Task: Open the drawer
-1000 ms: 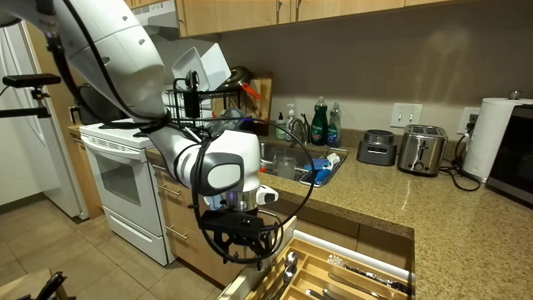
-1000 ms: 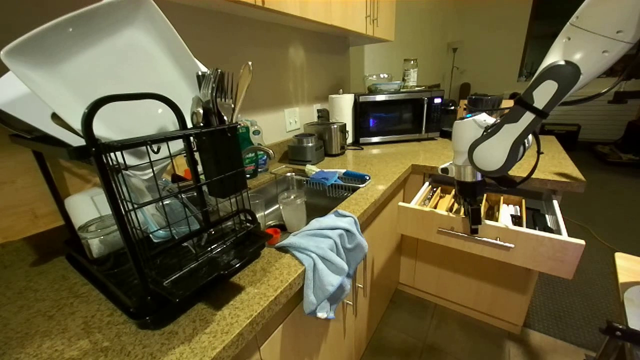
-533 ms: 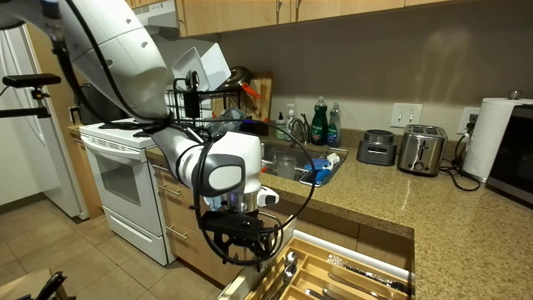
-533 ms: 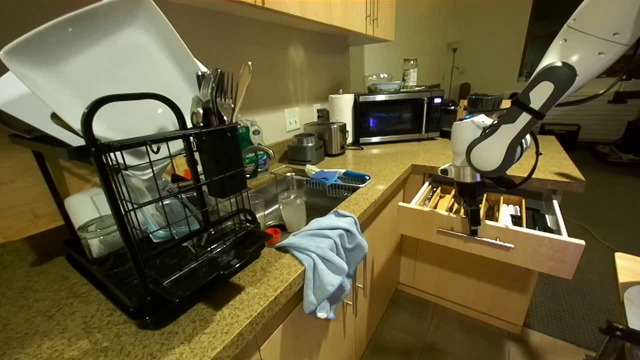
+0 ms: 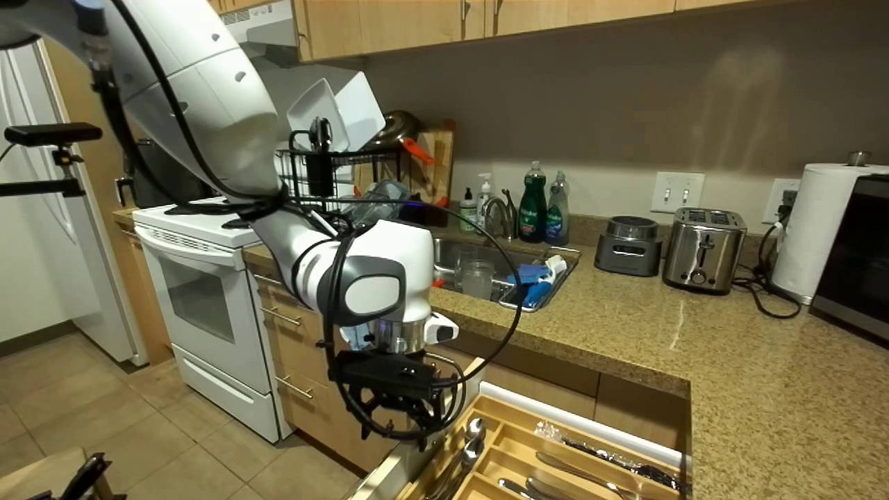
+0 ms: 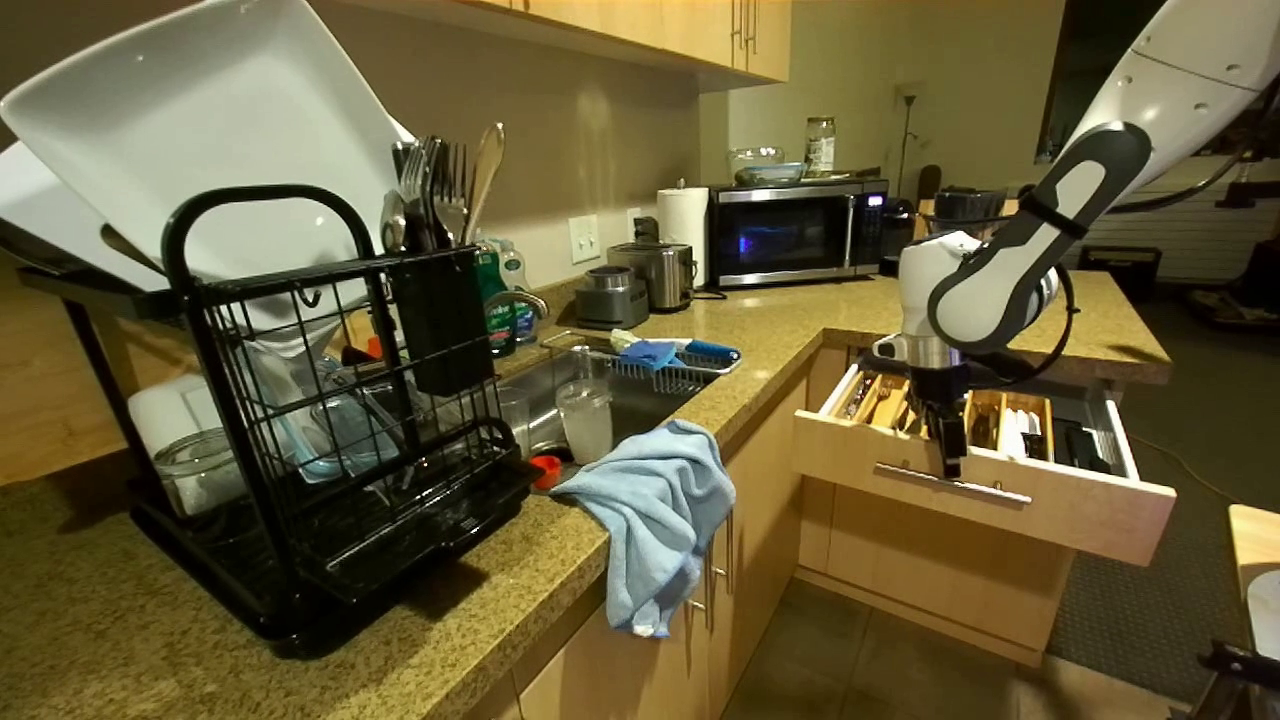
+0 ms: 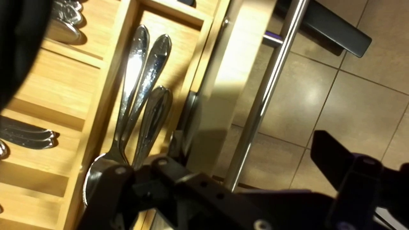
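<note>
The drawer [image 6: 1090, 512] stands well out from under the counter [image 5: 625, 319], so I judge the pull is in hand and only part of the opening done. My gripper [image 5: 393, 439] is spread wide across the front panel [image 7: 238, 51] with nothing clamped: the outer finger [image 7: 332, 156] hangs over the floor [image 7: 294, 95], past the handle [image 7: 261, 107], while the inner one looks to be down behind the panel, near the spoons [image 7: 132, 75]; whether it touches, I cannot tell. I take it for a hook, so the next move calls for a straight pull much further, then a lift clear before any sideways travel. As for writing, the green bottle [image 5: 533, 201] and the blue bottle [image 5: 557, 215] by the wall [image 5: 611, 104] carry labels with lettering too small for me to read surely, and the microwave [image 6: 785, 235] has a lit display [image 6: 875, 200] whose figures I can't make out either
</note>
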`<state>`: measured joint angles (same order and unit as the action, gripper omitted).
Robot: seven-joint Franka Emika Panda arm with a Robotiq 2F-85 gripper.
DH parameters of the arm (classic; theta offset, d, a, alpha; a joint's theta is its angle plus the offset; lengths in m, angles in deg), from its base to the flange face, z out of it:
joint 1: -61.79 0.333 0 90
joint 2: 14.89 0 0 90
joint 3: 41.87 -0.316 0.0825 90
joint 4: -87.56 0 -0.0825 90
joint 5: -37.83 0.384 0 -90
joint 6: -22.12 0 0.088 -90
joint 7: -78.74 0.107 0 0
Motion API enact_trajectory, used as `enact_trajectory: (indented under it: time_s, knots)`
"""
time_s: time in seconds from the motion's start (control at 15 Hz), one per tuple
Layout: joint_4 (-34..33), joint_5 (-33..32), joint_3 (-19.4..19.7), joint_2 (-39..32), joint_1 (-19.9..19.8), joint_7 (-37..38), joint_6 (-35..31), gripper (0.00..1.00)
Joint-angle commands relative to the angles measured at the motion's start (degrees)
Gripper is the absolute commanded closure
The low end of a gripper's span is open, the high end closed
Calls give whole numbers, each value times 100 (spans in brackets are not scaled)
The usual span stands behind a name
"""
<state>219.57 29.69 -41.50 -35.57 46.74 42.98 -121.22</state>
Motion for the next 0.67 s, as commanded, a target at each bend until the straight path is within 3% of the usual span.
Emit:
enact_trajectory:
  time_s: [0.0,0.33,0.6]
  knots:
    - [255,-147,67,149,241,83,-120,0]
    - [544,-1473,748,447,670,1194,-774,0]
    - [676,-2260,1211,815,773,1857,-927,0]
